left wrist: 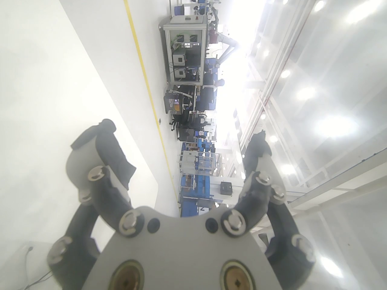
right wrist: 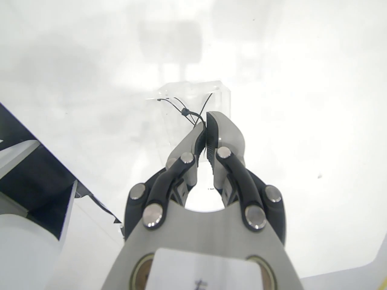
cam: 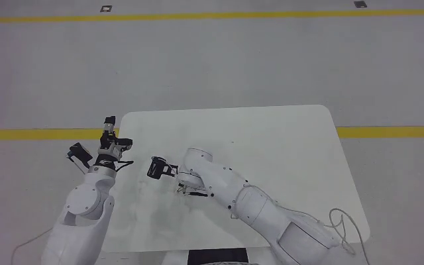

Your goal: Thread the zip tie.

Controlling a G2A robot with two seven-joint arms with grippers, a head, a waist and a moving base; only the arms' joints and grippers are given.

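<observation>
The white surface (cam: 278, 152) carried a small clear box (right wrist: 223, 98). The left claw (left wrist: 183, 132) hung at the surface's edge, fingers apart and holding nothing, probably waiting its turn. The right claw (right wrist: 206, 128) was clamped on the thin black zip tie (right wrist: 186, 111) just over the box, likely to steady it for threading. Whether the tie reached inside could not be told.
</observation>
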